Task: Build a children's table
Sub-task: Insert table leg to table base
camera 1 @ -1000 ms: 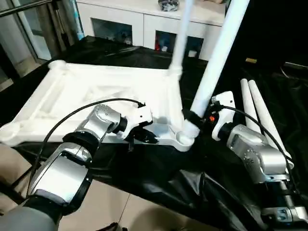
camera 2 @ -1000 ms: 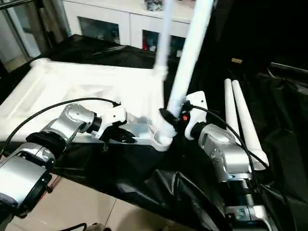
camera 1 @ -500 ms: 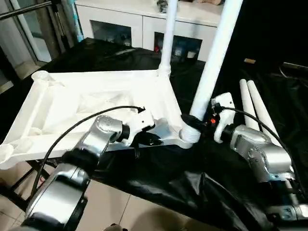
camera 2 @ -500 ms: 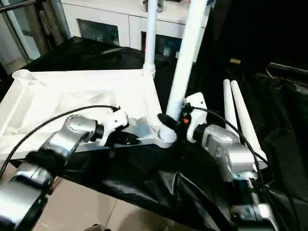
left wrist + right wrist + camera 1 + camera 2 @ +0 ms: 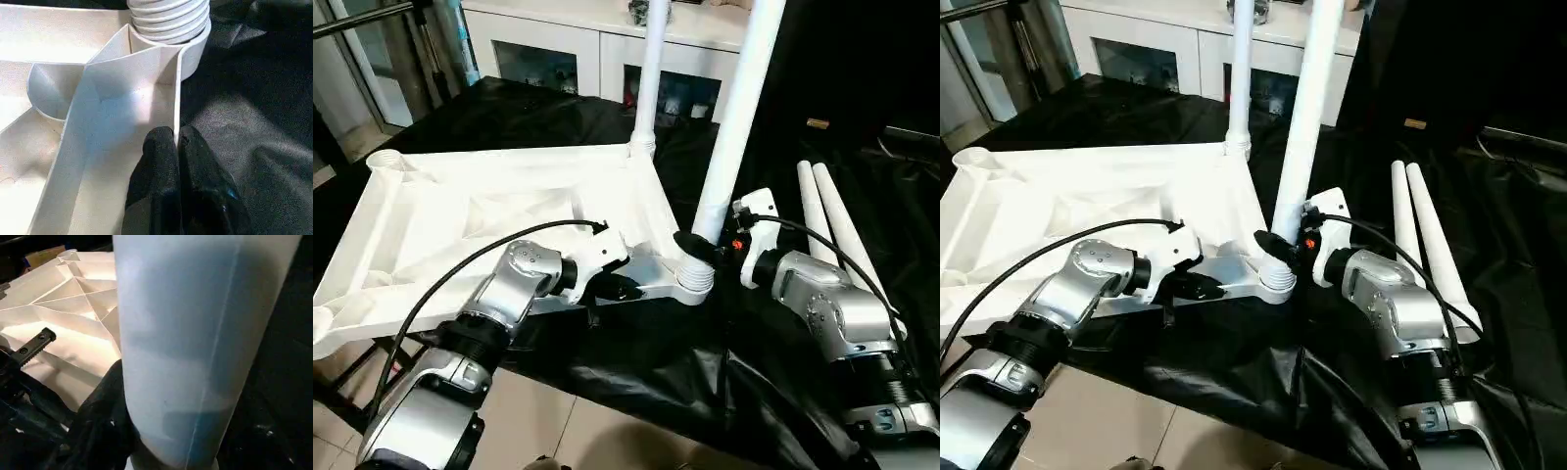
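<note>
The children's table top [image 5: 489,206] lies upside down on black cloth, ribbed underside up. One white leg [image 5: 648,78] stands in its far right corner socket. A second leg [image 5: 734,127] stands in the near right socket [image 5: 693,284]. My right gripper [image 5: 695,245] is shut on this second leg just above its ribbed base [image 5: 168,19], with a black finger [image 5: 105,401] wrapped round the leg [image 5: 195,333]. My left gripper [image 5: 177,142] is shut on the top's thin near rim [image 5: 146,73], a little left of that socket. Two more legs [image 5: 832,225] lie side by side on the cloth at the right.
A white cabinet [image 5: 568,49] with glass-fronted compartments stands behind the table. The black cloth [image 5: 636,382] hangs in folds over the front edge, with bare floor [image 5: 558,431] below. A black cable [image 5: 460,264] loops over my left forearm.
The table top has swung a little about its near right corner, its far side moving left. Both standing legs now lean less. Both grips are unchanged.
</note>
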Robot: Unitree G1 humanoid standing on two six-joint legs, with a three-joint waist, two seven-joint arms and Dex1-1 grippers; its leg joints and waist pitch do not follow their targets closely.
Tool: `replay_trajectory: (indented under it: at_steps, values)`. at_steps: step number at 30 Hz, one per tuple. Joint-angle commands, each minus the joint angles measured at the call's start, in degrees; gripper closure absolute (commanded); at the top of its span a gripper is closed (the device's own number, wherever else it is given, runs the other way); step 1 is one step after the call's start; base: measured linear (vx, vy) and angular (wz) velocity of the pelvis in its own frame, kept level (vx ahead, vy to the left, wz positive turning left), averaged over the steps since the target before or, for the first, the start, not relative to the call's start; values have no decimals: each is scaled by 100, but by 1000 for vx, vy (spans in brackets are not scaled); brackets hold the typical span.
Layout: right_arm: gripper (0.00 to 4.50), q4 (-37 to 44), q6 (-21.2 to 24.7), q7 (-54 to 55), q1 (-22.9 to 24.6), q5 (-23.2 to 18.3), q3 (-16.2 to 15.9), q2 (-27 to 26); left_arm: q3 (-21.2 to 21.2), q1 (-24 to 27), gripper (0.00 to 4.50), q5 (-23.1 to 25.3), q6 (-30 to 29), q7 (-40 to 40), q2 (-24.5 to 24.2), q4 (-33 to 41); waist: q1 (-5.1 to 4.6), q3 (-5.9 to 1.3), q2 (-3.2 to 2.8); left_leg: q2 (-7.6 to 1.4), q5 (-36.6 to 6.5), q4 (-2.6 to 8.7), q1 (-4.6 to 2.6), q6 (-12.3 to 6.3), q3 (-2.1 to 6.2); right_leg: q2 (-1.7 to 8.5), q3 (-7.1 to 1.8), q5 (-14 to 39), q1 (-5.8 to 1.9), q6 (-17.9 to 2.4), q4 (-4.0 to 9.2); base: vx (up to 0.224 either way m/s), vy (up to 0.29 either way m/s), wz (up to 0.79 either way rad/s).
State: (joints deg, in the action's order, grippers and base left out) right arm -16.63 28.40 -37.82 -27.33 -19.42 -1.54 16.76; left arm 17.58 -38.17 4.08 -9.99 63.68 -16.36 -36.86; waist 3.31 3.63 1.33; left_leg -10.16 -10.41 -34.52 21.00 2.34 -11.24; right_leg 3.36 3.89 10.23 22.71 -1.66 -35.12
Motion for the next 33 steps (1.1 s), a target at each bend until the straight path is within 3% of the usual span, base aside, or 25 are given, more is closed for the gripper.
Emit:
replay_trajectory:
  at_steps: [1,3,13,14,16,24,29,33]
  values:
    - [262,-106,-64,33,-11,44,62,-28,32,144,450,-50,-135,-16,51,-42,23,-414,30,-318,-873,375,-69,-176,159,544,-319,1513,-280,-1034,468,0,0,0]
    - [262,-124,-109,72,210,-113,273,-108,-5,144,450,-71,-226,-75,44,37,29,-418,14,-324,-908,374,-77,-168,158,553,-326,1472,-275,-1051,473,0,0,0]
    - [262,-215,-477,91,893,-285,586,-294,-63,48,450,-50,-288,-203,35,-21,36,-421,-24,-320,-1035,389,-76,-160,169,546,-315,1400,-287,-1116,484,0,0,0]
    - [262,-185,-506,88,960,-302,616,-318,-67,39,450,-48,-288,-216,35,-29,45,-421,-52,-321,-1051,389,-80,-154,170,553,-316,1422,-284,-1114,489,0,0,0]
    - [262,-76,-573,70,1110,-320,626,-343,-80,11,450,-39,-269,-256,40,-70,41,-424,-37,-322,-1052,395,-79,-169,173,546,-315,1393,-289,-1109,491,0,0,0]
    - [262,342,-790,206,1449,68,207,-299,-98,-62,450,1,-171,-340,57,-235,34,-404,-49,-313,-1236,410,-84,-145,185,540,-307,1970,-260,-899,558,0,0,0]
    - [262,364,-813,195,1332,285,-51,-230,-71,-94,450,26,-88,-320,49,-298,15,-402,-61,-309,-1312,419,-85,-128,187,538,-310,1931,-256,-919,558,0,0,0]
    - [262,232,-805,128,1089,454,-334,-180,-42,-133,450,42,-11,-275,51,-367,-17,-375,-39,-300,-1537,427,-104,-82,198,545,-299,2412,-239,-807,614,0,0,0]
